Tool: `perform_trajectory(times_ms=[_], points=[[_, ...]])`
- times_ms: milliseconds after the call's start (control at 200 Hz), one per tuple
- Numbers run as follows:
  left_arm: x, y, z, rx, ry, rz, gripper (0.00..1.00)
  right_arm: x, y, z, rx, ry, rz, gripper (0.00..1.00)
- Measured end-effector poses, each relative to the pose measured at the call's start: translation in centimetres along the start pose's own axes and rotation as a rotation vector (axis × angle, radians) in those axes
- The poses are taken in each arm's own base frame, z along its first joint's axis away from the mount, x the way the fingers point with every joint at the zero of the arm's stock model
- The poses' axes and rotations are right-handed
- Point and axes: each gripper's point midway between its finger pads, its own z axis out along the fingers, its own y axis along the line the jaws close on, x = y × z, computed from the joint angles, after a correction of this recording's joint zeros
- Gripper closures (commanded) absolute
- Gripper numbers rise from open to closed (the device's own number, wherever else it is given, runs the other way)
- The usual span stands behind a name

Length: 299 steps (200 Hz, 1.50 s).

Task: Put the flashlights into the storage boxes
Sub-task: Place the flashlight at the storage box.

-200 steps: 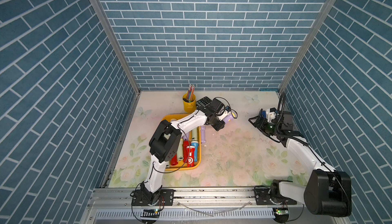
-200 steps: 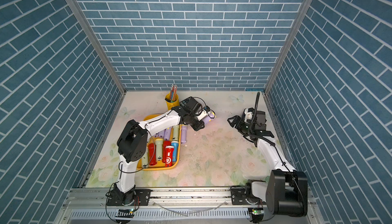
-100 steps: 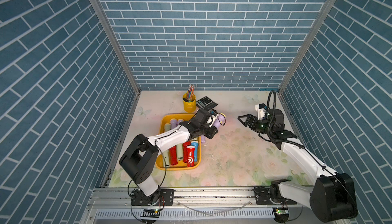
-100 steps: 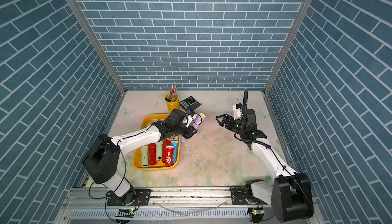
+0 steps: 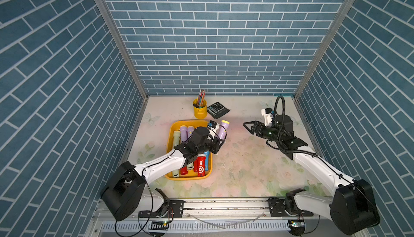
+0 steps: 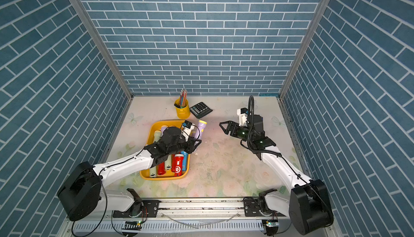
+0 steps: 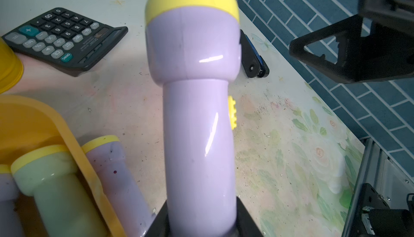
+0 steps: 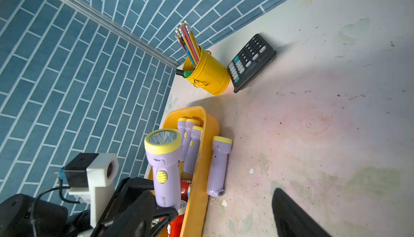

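My left gripper (image 5: pixel 220 141) is shut on the handle of a lilac flashlight (image 5: pixel 223 129) with a yellow head, holding it in the air over the right rim of the orange-yellow storage box (image 5: pixel 172 176). The left wrist view shows this held flashlight (image 7: pixel 197 123) running up from the jaws. Several lilac, pale green, red and blue flashlights (image 6: pixel 178 165) lie in the storage box (image 6: pixel 145 175). One more lilac flashlight (image 8: pixel 218 166) lies on the table against the box's outer wall. My right gripper (image 5: pixel 249 127) hangs open and empty to the right, pointing at the left one.
A yellow pencil cup (image 5: pixel 200 110) and a black calculator (image 5: pixel 217 109) stand behind the box. A blue-black stapler (image 7: pixel 253 56) lies further right near the back. The brick walls close in the table on three sides.
My left arm has swung round and brought the lilac flashlight nearer the front, to the box's right rim. My right gripper has moved left towards the middle.
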Motion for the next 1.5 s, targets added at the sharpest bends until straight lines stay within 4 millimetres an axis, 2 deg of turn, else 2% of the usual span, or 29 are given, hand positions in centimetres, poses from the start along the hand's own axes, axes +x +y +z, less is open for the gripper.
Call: perform_trajectory(times_ms=[125,465,790,980,1250,1495], points=[[0.2,0.2,-0.6,0.003,-0.032,-0.027,0.84,0.5,0.5,0.3,-0.012,0.014,-0.007,0.17],[-0.7,-0.1,-2.7,0.026,-0.15,-0.046,0.82,0.8,2.8,0.8,-0.065,0.037,-0.055,0.14],[-0.3,0.0,-3.2,0.04,-0.183,-0.067,0.82,1.0,4.8,1.8,-0.116,0.074,-0.082,0.12],[-0.7,-0.2,-3.3,0.049,-0.199,-0.069,0.82,1.2,6.3,3.0,-0.15,0.108,-0.105,0.12],[-0.9,-0.5,-3.3,0.065,-0.203,-0.068,0.82,2.7,8.7,5.5,-0.213,0.186,-0.128,0.13],[-0.8,-0.8,-3.3,0.083,-0.197,-0.066,0.82,4.2,10.9,7.3,-0.27,0.243,-0.149,0.22]])
